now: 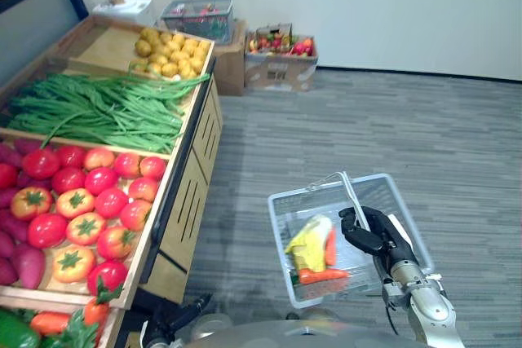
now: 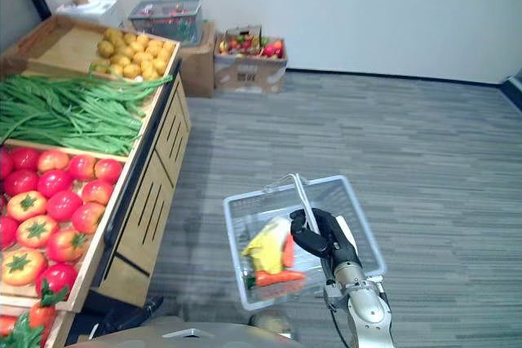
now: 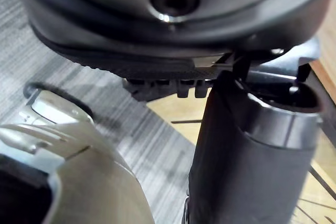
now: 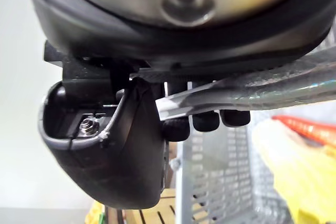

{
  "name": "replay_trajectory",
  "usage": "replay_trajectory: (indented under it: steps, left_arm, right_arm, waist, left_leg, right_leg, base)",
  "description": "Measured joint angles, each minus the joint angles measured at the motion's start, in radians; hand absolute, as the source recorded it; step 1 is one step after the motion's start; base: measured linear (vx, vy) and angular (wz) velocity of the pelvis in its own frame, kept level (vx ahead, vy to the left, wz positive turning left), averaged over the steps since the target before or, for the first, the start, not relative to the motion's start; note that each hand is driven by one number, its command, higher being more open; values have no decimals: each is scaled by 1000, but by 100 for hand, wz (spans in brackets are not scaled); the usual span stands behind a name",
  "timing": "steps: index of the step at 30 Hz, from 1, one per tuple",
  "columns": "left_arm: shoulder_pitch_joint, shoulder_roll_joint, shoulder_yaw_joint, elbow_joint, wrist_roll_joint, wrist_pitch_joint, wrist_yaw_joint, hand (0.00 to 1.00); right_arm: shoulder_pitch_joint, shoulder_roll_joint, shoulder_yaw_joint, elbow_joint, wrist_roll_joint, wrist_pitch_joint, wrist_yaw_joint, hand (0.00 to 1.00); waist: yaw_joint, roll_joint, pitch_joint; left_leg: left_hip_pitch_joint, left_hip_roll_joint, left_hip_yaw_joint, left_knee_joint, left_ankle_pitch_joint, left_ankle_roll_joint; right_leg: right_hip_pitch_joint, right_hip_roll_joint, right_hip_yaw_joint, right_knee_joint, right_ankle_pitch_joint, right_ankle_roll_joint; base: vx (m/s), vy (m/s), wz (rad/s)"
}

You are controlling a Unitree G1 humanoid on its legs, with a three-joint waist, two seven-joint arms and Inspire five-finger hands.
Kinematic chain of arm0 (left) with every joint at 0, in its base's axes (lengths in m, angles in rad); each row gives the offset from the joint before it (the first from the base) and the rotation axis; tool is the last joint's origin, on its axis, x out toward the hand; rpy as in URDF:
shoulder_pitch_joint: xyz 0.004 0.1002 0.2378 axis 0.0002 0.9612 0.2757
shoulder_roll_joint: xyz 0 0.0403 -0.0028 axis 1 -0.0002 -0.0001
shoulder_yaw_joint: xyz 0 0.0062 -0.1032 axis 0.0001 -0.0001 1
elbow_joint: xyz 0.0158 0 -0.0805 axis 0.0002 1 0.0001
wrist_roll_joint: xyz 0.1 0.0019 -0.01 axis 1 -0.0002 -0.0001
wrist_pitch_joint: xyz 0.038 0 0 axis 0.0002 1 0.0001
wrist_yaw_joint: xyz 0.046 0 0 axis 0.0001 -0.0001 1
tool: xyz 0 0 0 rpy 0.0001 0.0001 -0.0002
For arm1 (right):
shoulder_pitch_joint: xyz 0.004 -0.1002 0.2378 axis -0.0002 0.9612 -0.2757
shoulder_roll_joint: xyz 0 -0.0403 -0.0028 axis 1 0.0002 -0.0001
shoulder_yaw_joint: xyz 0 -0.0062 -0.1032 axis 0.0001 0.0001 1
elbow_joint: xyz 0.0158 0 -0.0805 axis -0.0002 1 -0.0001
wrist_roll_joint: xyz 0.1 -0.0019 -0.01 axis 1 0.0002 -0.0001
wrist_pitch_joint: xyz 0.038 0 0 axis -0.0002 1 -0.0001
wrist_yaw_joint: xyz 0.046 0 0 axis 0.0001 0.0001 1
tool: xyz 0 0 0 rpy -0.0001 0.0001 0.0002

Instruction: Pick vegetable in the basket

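A grey plastic basket hangs over the grey carpet to the right of the produce stand. My right hand is shut on its handle; in the right wrist view the fingers curl under the handle. Inside the basket lie a yellow vegetable, an orange carrot along the near wall and another carrot beside the yellow one. My left hand hangs low beside the stand's near corner, fingers relaxed and holding nothing.
The wooden stand on my left holds red and orange tomatoes, green beans and yellow produce. By the far wall stand a cardboard box of mixed produce and a grey plastic basket. Open carpet stretches to the right.
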Motion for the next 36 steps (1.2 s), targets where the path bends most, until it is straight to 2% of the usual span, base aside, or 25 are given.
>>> replay_trajectory:
  steps: [3, 6, 7, 8, 9, 11, 12, 13, 16, 20, 23, 24, 25, 27, 28, 29, 30, 31, 32, 34, 36]
  left_arm:
    - [15, 1, -58, 3, 1, 0, 3, 100]
    - [26, 17, -99, 3, 3, 0, 2, 100]
    - [31, 21, -107, 3, 4, 0, 0, 100]
    - [29, 26, -125, 3, 9, 0, -4, 100]
    - [26, 32, -141, 2, 17, -1, -6, 100]
    - [24, 32, -141, 2, 25, -1, -7, 100]
    - [24, 32, -142, 2, 25, -1, -7, 100]
    - [25, 32, -142, 2, 25, -1, -6, 100]
    - [25, 40, -141, 2, 21, -2, -6, 100]
    - [33, 48, -138, 2, 20, -2, -6, 100]
    - [45, 47, -129, 1, 19, -1, -6, 100]
    - [48, 50, -120, 1, 17, -1, -5, 100]
    - [52, 58, -109, -4, 10, 0, -13, 100]
    - [60, 72, -105, -6, -4, 3, -39, 100]
    - [61, 72, -100, -7, -6, 4, -43, 100]
    - [61, 72, -95, -12, -6, 8, -45, 100]
    - [60, 70, -95, -15, -6, 10, -32, 100]
    - [59, 68, -95, -16, -4, 11, -20, 100]
    - [55, 68, -97, -16, -2, 14, -6, 100]
    - [54, 63, -99, -16, -3, 19, 6, 100]
    - [52, 48, -102, -15, -3, 20, 16, 100]
  right_arm:
    - [6, -2, 4, 2, -1, 0, -2, 0]
    - [32, -1, 1, 2, -2, -1, -4, 0]
    - [34, -1, 0, 2, -2, -1, -5, 0]
    - [38, 0, 0, 10, -2, -1, -5, 0]
    - [38, 0, 4, 17, -2, -1, -5, 0]
    - [37, 0, 19, 17, -3, -1, -5, 0]
    - [36, 1, 30, 18, -3, -1, -4, 0]
    - [36, 3, 36, 19, -4, -1, -4, 0]
    - [19, 11, 65, 57, -4, -1, -3, 0]
    - [-7, 12, 98, 87, -5, -1, -2, 0]
    - [-16, 19, 100, 91, -7, -1, -3, 0]
    - [-15, 30, 99, 90, -7, -1, -3, 0]
    - [-11, 47, 95, 89, -7, -1, -7, 0]
    - [-9, 75, 84, 82, -5, -1, -13, 0]
    - [-6, 78, 84, 80, -6, -1, -13, 0]
    - [-1, 76, 84, 73, -5, -1, -12, 0]
    - [-2, 71, 84, 71, -6, -1, -11, 0]
    - [-3, 66, 84, 71, -6, -1, -8, 0]
    - [-6, 58, 86, 73, -6, -1, -5, 0]
    - [-8, 45, 80, 73, -5, -1, -7, 0]
    - [-11, 26, 73, 73, -4, -1, -11, 0]
  waist:
    - [-6, 34, -5]
    - [-16, 29, -24]
    - [-16, 38, -32]
    - [-18, 28, -43]
    - [-14, 37, -53]
    - [-14, 30, -52]
    - [-13, 39, -57]
    - [-12, 31, -56]
    - [18, 27, -66]
    - [40, 15, -69]
    - [55, 2, -62]
    - [55, -9, -55]
    - [49, -32, -42]
    - [36, -46, -32]
    - [34, -50, -34]
    - [31, -53, -34]
    - [34, -52, -35]
    - [37, -49, -35]
    - [36, -44, -34]
    - [31, -34, -34]
    - [24, -3, -34]
  left_leg:
    - [51, -7, 30, -94, 8, 12]
    - [96, -15, 41, -166, 36, 18]
    - [102, -15, 46, -178, 40, 19]
    - [100, -16, 55, -197, 50, 19]
    - [101, -18, 64, -209, 59, 20]
    - [99, -19, 76, -214, 65, 20]
    - [99, -19, 82, -220, 68, 20]
    - [98, -19, 83, -227, 70, 21]
    - [97, -17, 107, -248, 70, 22]
    - [94, -19, 121, -262, 67, 23]
    - [95, -24, 136, -248, 39, 30]
    - [95, -35, 142, -223, 24, 37]
    - [97, -50, 138, -190, 4, 43]
    - [100, -60, 135, -149, -27, 52]
    - [101, -61, 135, -144, -36, 61]
    - [109, -63, 135, -145, -37, 62]
    - [113, -62, 139, -151, -36, 62]
    - [113, -58, 142, -152, -36, 61]
    - [111, -45, 144, -158, -27, 43]
    - [110, -21, 141, -171, -18, 29]
    - [116, 0, 147, -190, -12, 17]
  right_leg:
    - [10, -4, 18, -35, 26, 23]
    - [43, -13, 18, -80, 41, 27]
    - [46, -13, 19, -86, 44, 28]
    - [41, -12, 24, -102, 54, 30]
    - [40, -11, 34, -120, 67, 30]
    - [41, -11, 44, -144, 85, 30]
    - [42, -10, 48, -158, 96, 31]
    - [42, -8, 52, -167, 102, 32]
    - [35, 3, 77, -210, 137, 32]
    - [22, 5, 102, -233, 165, 37]
    - [-37, 11, 122, -122, 127, 37]
    - [-73, 2, 125, -24, 83, 40]
    - [-96, -9, 126, 66, 39, 41]
    - [-117, -31, 120, 144, -6, 38]
    - [-121, -41, 110, 155, -21, 28]
    - [-120, -72, 45, 169, -38, 15]
    - [-120, -104, -29, 169, -35, 17]
    - [-120, -113, -53, 164, -29, 23]
    - [-114, -116, -81, 143, -5, 34]
    - [-93, -92, -100, 90, 25, 39]
    - [-70, -67, -108, 46, 45, 36]
  base:
    - [17, 127, -19]
    - [31, 67, -4]
    - [13, 29, -8]
    - [4, 30, -16]
    - [-11, 27, -18]
    - [-27, 22, -20]
    - [-37, 20, -15]
    - [-34, 16, -12]
    - [-53, 27, -24]
    - [-65, 27, -19]
    - [-77, 30, -21]
    - [-95, 1, -14]
    - [-102, -7, -4]
    - [-114, -3, 6]
    - [-121, 33, 5]
    - [-75, 66, -6]
    - [-43, 55, -11]
    - [5, 42, -15]
    - [53, -25, -1]
    - [90, -52, 4]
    - [130, -42, -1]
